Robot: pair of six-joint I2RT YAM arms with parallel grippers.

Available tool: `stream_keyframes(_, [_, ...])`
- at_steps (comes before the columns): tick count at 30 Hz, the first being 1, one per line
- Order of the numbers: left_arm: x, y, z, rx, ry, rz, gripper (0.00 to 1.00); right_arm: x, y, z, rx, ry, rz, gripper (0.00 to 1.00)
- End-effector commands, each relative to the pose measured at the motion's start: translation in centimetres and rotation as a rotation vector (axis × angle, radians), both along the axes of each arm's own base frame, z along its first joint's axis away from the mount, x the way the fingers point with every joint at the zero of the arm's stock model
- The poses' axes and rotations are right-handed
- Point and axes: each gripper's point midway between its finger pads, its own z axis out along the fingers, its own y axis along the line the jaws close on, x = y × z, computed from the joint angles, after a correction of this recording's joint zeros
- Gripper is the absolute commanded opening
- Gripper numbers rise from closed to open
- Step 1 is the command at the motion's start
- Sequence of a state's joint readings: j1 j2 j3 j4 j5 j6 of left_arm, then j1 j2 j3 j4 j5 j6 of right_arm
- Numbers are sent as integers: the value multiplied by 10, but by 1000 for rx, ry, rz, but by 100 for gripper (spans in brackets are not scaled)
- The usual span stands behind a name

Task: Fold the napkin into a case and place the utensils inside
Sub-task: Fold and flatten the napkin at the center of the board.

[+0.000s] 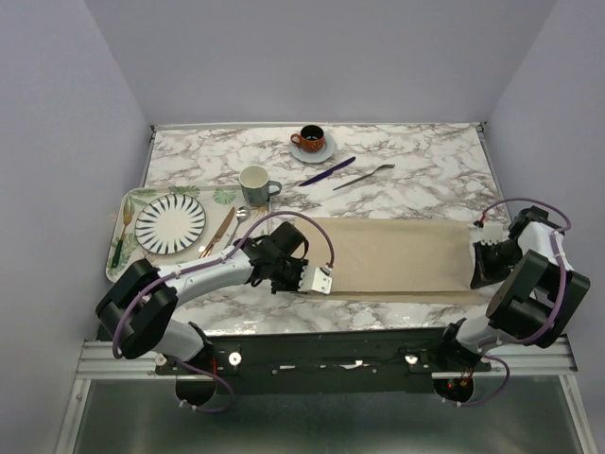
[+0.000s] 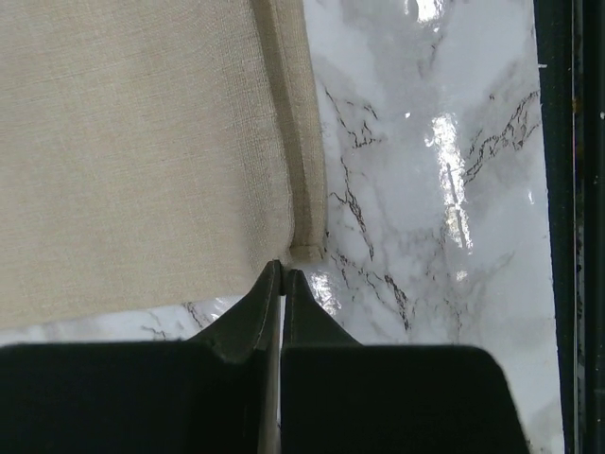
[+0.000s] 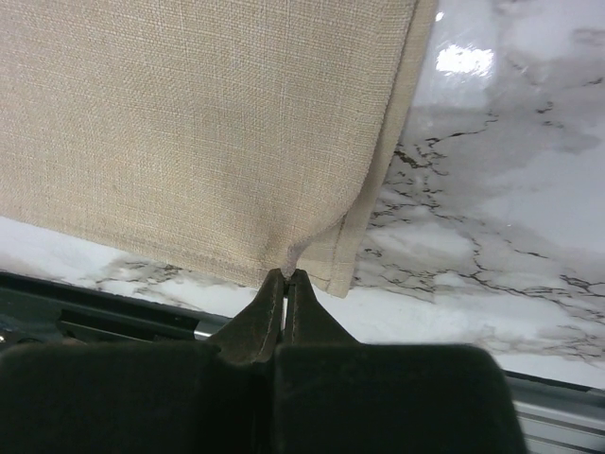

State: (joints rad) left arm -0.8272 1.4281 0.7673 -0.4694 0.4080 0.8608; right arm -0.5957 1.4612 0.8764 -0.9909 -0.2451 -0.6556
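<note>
1. the napkin (image 1: 402, 255) lies flat as a long beige strip running from one gripper to the other, along the near side of the table (image 1: 425, 156). coarse plain weave, matte, soft. it's doubled: a second layer shows along the long near edge.
2. right gripper (image 3: 285, 276): clenched on the napkin's near corner. the top layer puckers up into the tips, and the lower layer lies flat just beside them.
3. left gripper (image 2: 282, 274): fingers pressed together, tips touching the other near corner at the hem. can't tell if any cloth is caught between them.
4. my read: you're on both near corners so the long edge lifts evenly and folds away from the grippers, narrowing the strip toward a case.
5. the purple knife (image 1: 327, 171) and the silver fork (image 1: 364, 177), both slim, lie on glossy marble well beyond both grippers. they're near each other, apart from the cloth, and not in yet.
6. risk: the cloth is limp, and the right pinch looks to hold the top layer only, so the layers may peel apart. check the left bite before you lift.
</note>
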Motion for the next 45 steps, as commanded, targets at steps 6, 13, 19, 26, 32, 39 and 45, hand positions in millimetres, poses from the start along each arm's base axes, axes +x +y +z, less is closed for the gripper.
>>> stream_keyframes(6, [5,-17,53,-102,-23,38,0,13,-9,29,-22,-56,18,1])
stream_keyframes(13, [-5,-17,42,-79,37,39,0,8,-23,22,-88,-41,41,1])
stream_keyframes(19, [-12,-10,16,-41,77,62,0,-1,-31,-3,-90,19,32,1])
stream_keyframes(26, [-9,-8,-9,6,115,128,0,-6,-25,-22,-48,64,19,1])
stream_keyframes(32, [3,-13,-8,21,96,165,0,6,-32,-15,-49,50,15,1])
stream_keyframes(39, [17,-8,-14,77,76,216,0,31,-47,-3,-51,33,0,1])
stream_keyframes(45, [31,-20,13,8,75,247,0,36,-41,21,-14,3,9,1])
